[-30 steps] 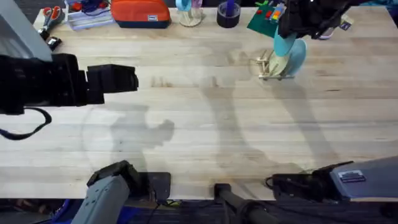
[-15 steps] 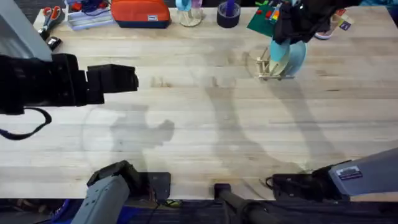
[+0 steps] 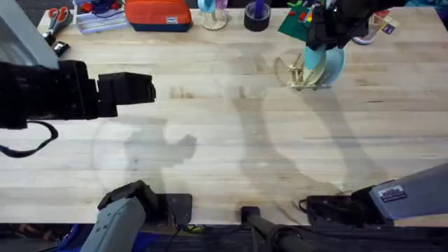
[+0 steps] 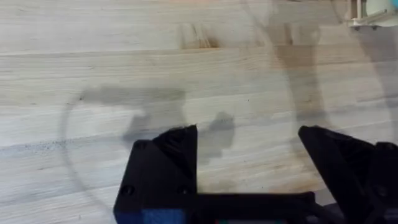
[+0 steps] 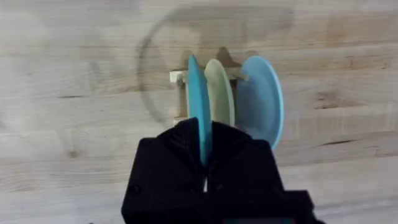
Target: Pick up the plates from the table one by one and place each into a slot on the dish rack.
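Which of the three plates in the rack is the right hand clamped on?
The turquoise plate, at one end of the row; the right hand pinches its rim. The cream plate and pale blue plate stand free.

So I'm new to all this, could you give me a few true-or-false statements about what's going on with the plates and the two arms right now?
1. Three plates stand on edge in the dish rack. True.
2. The right tool is pinched on the turquoise plate. True.
3. The cream plate lies flat on the table. False: it stands upright in the rack, between the turquoise plate and the pale blue plate.
4. The left tool is holding a plate. False: its fingers are spread apart over bare wood, with nothing between them.
5. The rack sits at the near edge of the table, by the arms' bases. False: it is toward the far side, on the right.
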You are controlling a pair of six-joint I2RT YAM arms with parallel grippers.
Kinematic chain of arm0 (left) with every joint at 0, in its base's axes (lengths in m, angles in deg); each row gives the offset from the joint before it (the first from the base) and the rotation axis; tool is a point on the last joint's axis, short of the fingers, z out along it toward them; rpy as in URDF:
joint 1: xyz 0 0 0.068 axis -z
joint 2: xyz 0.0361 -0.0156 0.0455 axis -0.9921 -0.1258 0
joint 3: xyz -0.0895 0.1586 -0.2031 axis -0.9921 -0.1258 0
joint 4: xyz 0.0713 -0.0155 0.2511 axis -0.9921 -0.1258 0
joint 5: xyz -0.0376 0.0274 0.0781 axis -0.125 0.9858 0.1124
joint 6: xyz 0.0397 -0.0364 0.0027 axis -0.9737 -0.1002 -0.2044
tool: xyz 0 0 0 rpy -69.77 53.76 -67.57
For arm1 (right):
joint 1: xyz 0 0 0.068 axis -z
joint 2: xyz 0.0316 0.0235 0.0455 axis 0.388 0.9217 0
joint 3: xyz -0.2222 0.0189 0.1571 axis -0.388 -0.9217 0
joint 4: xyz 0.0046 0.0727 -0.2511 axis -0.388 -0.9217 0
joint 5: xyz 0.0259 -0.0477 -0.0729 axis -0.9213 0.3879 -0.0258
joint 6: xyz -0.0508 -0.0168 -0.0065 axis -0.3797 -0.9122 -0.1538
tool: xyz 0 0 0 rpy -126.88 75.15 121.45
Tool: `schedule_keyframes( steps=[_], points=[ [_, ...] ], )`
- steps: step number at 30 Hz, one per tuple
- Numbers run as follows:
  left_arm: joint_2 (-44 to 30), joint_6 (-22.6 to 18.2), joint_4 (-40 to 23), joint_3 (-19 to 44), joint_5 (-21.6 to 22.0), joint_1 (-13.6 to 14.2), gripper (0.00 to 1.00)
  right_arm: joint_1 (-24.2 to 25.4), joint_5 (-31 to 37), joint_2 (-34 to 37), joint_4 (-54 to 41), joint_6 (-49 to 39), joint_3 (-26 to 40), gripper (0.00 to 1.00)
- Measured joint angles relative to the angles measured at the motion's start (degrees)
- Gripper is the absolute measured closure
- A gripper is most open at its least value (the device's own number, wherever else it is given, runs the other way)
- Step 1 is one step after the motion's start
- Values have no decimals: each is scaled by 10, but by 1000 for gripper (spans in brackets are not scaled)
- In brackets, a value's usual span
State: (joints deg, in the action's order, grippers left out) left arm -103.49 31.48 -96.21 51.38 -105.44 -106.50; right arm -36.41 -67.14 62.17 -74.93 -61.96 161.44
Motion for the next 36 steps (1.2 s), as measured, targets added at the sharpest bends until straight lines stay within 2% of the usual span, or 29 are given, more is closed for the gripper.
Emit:
schedule_keyframes(
  steps=[23,36],
  points=[
    [0,0,0,0,0,0,7,0,1,1,0,13,0,973],
    [0,0,0,0,0,0,7,0,1,28,-15,15,0,973]
  ],
)
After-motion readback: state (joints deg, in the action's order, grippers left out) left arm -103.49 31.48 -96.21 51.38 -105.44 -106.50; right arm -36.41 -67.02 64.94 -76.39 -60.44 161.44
